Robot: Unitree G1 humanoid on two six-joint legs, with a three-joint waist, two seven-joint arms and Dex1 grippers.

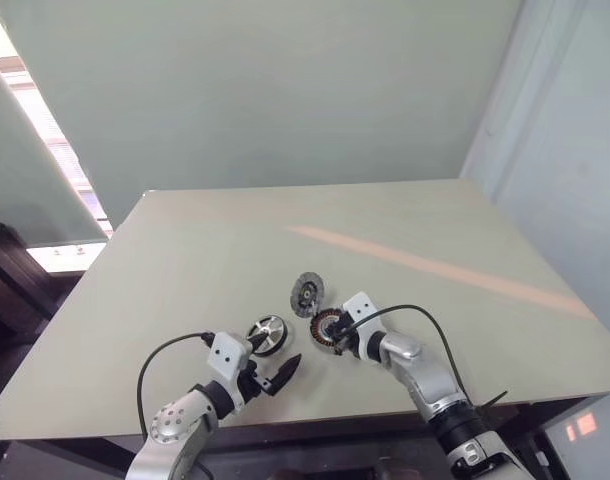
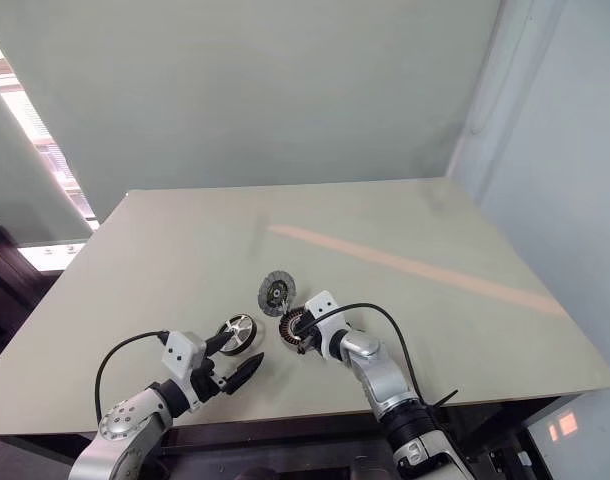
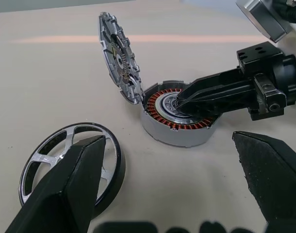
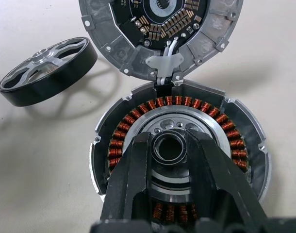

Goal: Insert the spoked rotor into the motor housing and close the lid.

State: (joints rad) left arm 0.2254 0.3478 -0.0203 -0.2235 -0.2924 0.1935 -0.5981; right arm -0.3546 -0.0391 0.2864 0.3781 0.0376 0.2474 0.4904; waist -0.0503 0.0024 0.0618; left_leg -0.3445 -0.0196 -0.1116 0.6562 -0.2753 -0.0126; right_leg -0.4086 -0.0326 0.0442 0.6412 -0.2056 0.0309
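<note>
The right gripper (image 4: 170, 148), narrowly parted, seemingly pinches the motor housing (image 4: 245, 145) hub; the left gripper (image 3: 172, 170) gapes empty near the spoked rotor (image 3: 46, 155).

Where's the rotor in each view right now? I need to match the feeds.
Left eye: rotor lies on the table, left of the housing.
Right eye: rotor, same spot.
Left wrist: rotor, partly behind a finger.
Right wrist: rotor, beside the open lid.
Shared landmark: the housing's copper windings.
</note>
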